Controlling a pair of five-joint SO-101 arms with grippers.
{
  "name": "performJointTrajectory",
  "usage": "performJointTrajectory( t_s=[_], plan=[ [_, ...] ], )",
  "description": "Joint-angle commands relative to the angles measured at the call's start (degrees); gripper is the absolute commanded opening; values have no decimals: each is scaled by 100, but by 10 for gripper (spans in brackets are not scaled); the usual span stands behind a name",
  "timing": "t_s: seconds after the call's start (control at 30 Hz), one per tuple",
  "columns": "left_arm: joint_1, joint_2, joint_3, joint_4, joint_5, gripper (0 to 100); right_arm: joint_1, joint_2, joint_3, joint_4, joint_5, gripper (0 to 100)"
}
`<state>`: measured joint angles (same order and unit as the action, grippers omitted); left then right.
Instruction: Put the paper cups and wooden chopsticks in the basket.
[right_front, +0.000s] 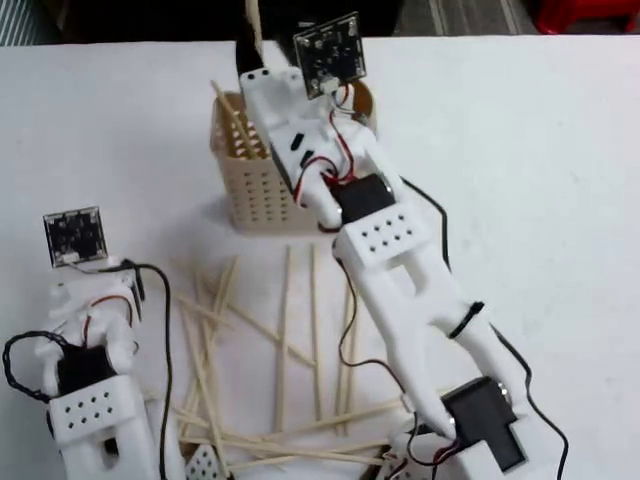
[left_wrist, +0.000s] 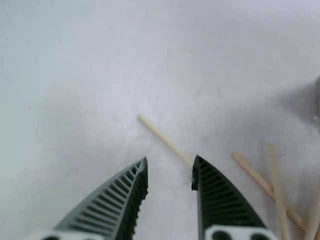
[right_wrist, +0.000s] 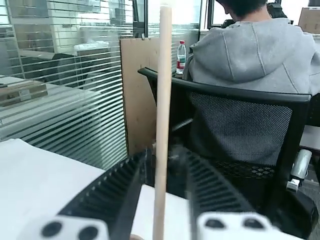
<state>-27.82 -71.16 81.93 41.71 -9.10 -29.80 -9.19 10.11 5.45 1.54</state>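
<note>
My right gripper (right_wrist: 162, 167) is shut on a wooden chopstick (right_wrist: 162, 100) that stands upright between its jaws. In the high view that gripper (right_front: 250, 62) hovers over the cream perforated basket (right_front: 258, 195), with the held chopstick (right_front: 255, 22) pointing up. One chopstick leans inside the basket. Many more chopsticks (right_front: 283, 340) lie scattered on the white table in front of it. My left gripper (left_wrist: 170, 162) is open just above the table, one loose chopstick (left_wrist: 164, 139) lying right ahead of its tips.
The right arm (right_front: 400, 280) stretches diagonally across the scattered sticks. The left arm (right_front: 90, 390) sits at the near left. A paper cup's brown rim peeks out behind the right arm inside the basket. More chopsticks (left_wrist: 272, 185) lie beside the left gripper.
</note>
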Motion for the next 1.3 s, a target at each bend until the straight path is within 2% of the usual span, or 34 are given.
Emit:
performJointTrajectory(
  t_s=[0.0,0.1,0.23,0.33,0.43,0.6,0.7,0.9,1.03,1.13,1.27],
  plan=[
    [-57,-92,-53,-123,-44,158,31,-673,-35,769,44,204],
    [-57,-92,-53,-123,-44,158,-101,-1323,-26,1886,35,152],
    [-57,-101,-53,-123,-44,158,-154,-2123,0,3697,26,9],
    [-57,-101,-53,-123,-44,158,-101,-2642,396,4840,-343,50],
    [-57,-101,-53,-123,-44,158,22,-3116,1143,5279,-721,38],
    [-57,-101,-79,-114,-35,159,479,-4031,2611,5218,-967,33],
    [-66,-66,-273,62,-35,207,954,-4549,3402,4831,-1204,32],
    [-119,-57,-1714,1582,-35,232,1552,-5130,4862,3521,-1521,34],
    [180,180,-2620,2488,-35,233,1824,-5174,5187,3090,-1547,34],
    [611,787,-2971,2945,-35,234,1991,-5174,5310,2905,-1556,34],
    [998,1903,-3182,3077,9,234,2079,-5174,5424,2774,-1556,34]
  ],
)
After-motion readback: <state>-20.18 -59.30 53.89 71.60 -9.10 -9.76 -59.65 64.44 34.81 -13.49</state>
